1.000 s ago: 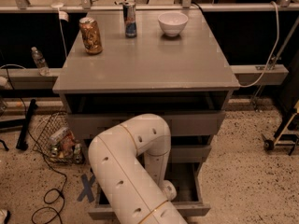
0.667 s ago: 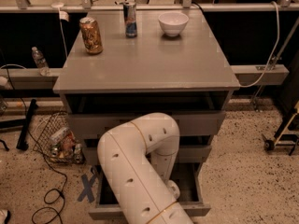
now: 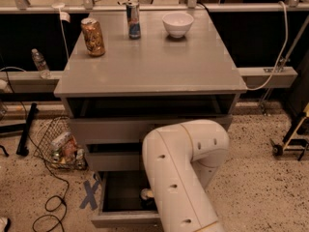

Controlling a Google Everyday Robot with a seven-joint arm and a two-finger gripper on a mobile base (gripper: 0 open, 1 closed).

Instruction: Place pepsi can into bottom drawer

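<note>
Three drawers front the cabinet (image 3: 145, 129); the bottom drawer (image 3: 125, 220) stands open at the near left. The arm (image 3: 183, 178) bends into it and hides the gripper, so whether that is open or closed I cannot tell. A small pale-topped shape (image 3: 145, 194) inside may be the pepsi can; it should rest on the drawer floor, clear of the walls, before release.

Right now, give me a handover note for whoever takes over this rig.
The gripper is out of sight behind the arm, which bends down at the bottom drawer.
The drawer is open.
No pepsi can on the table; a pale-topped object in the drawer beside the arm may be it, unconfirmed.
Done: drawer opened.
Left: confirm the can is inside, then pull the arm clear.
</note>
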